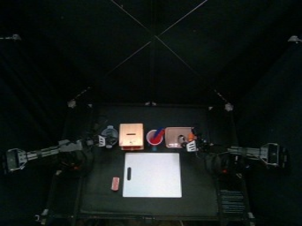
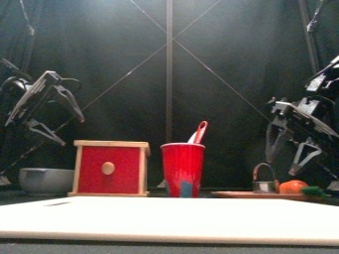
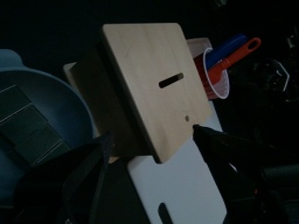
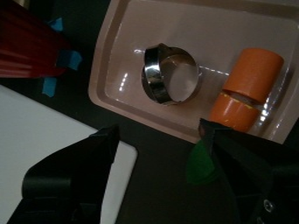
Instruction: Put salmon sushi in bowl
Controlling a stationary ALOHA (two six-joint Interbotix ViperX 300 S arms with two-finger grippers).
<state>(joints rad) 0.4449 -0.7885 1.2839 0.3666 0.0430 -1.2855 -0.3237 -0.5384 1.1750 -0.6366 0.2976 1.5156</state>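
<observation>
The salmon sushi (image 1: 116, 183) is a tiny pinkish piece lying on the table just left of the white board (image 1: 154, 174), near the front. The small grey bowl (image 1: 109, 134) stands at the back left, beside the tan-orange block (image 1: 131, 137); it also shows in the front view (image 2: 47, 180) and the left wrist view (image 3: 30, 105). My left gripper (image 1: 85, 144) hangs open and empty over the bowl. My right gripper (image 1: 210, 148) hangs open and empty at the right, over the edge of a tray (image 4: 122, 57). The sushi shows in neither wrist view.
Along the back stand the block (image 2: 110, 168), a red cup (image 2: 183, 169) with a spoon, and the pinkish tray (image 1: 178, 137) holding a metal cup (image 4: 172, 73) and an orange carrot (image 4: 246, 87). The white board (image 2: 169, 218) covers the table's middle front.
</observation>
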